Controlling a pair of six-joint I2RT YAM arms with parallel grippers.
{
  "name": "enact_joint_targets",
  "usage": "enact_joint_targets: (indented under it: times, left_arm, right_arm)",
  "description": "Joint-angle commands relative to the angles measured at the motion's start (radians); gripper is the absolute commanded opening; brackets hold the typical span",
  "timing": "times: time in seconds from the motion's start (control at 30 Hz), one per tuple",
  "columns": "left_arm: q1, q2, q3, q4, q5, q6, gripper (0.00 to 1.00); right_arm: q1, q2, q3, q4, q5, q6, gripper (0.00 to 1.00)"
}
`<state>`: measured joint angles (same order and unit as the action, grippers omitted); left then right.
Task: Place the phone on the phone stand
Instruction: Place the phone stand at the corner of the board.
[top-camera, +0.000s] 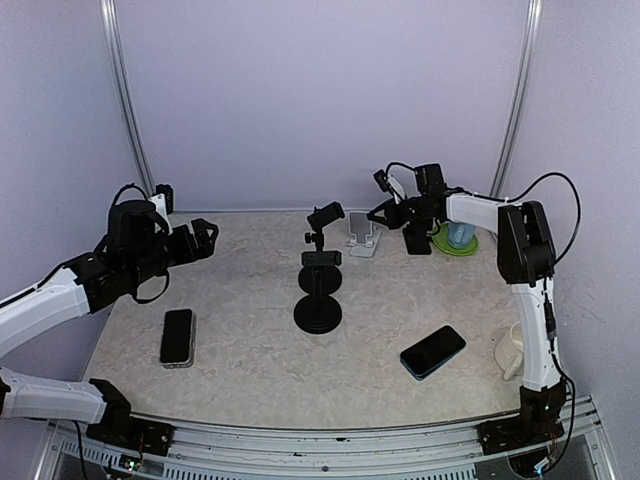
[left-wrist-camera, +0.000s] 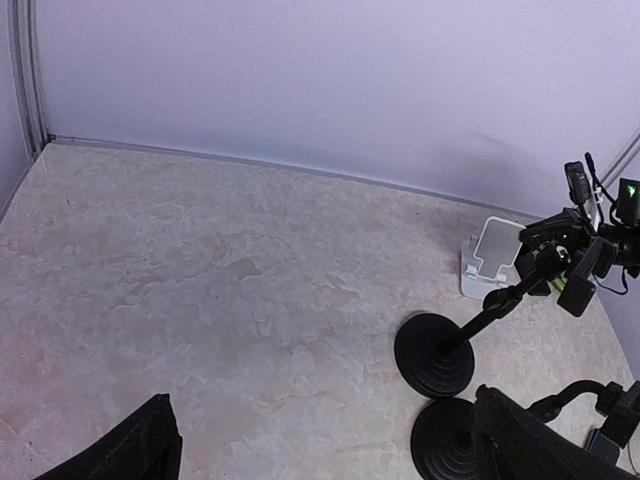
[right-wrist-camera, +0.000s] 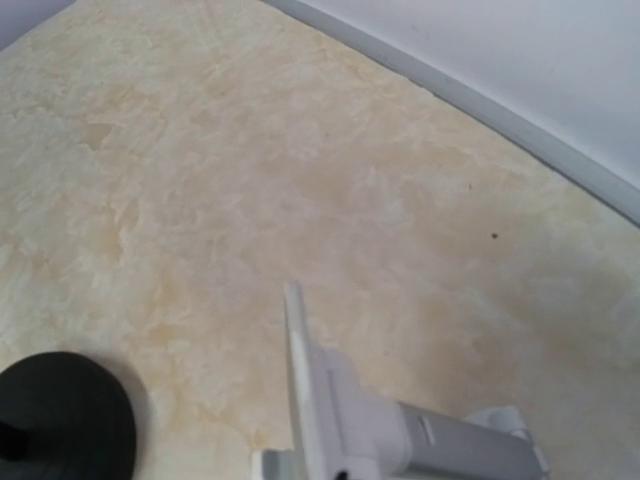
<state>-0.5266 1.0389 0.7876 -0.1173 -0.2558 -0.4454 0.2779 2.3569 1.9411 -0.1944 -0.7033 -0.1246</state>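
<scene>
A black phone (top-camera: 177, 337) lies flat at the front left of the table. A second, dark blue phone (top-camera: 433, 351) lies at the front right. A small white phone stand (top-camera: 362, 235) stands at the back centre; it also shows in the left wrist view (left-wrist-camera: 492, 257) and fills the bottom of the right wrist view (right-wrist-camera: 340, 425). My left gripper (top-camera: 205, 237) is open and empty above the table's left side; its fingers (left-wrist-camera: 140, 450) frame bare tabletop. My right gripper (top-camera: 385, 213) is closed on the white stand, and its fingers do not show in the right wrist view.
Two black clamp stands on round bases stand mid-table, one nearer (top-camera: 318, 290) and one behind it (top-camera: 325, 215); their bases show in the left wrist view (left-wrist-camera: 434, 354). A green plate with a cup (top-camera: 455, 238) sits at the back right. A white mug (top-camera: 510, 355) is at the right edge.
</scene>
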Motion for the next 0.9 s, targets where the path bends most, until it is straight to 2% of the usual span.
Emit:
enact_joint_targets:
  times: [0.0,0.33,0.63,0.77,0.87]
  left_arm:
    - [0.006,0.001,0.028,0.028,0.012,-0.003,0.99]
    - [0.005,-0.006,0.022,0.024,0.010,-0.007,0.99]
    - [0.005,-0.004,0.021,0.022,0.010,-0.012,0.99]
    - [0.003,-0.002,0.021,0.024,0.010,-0.012,0.99]
    - [0.003,-0.003,0.019,0.024,0.010,-0.013,0.99]
  right_arm:
    - [-0.007,0.037,0.072,-0.010,-0.052,-0.031,0.00]
    - [-0.007,0.105,0.167,-0.041,-0.058,-0.045,0.01]
    - [-0.008,0.124,0.190,-0.056,0.018,-0.052,0.20]
    - [-0.008,0.118,0.185,-0.065,0.051,-0.055,0.25]
    - [-0.006,0.101,0.178,-0.084,0.069,-0.059,0.37]
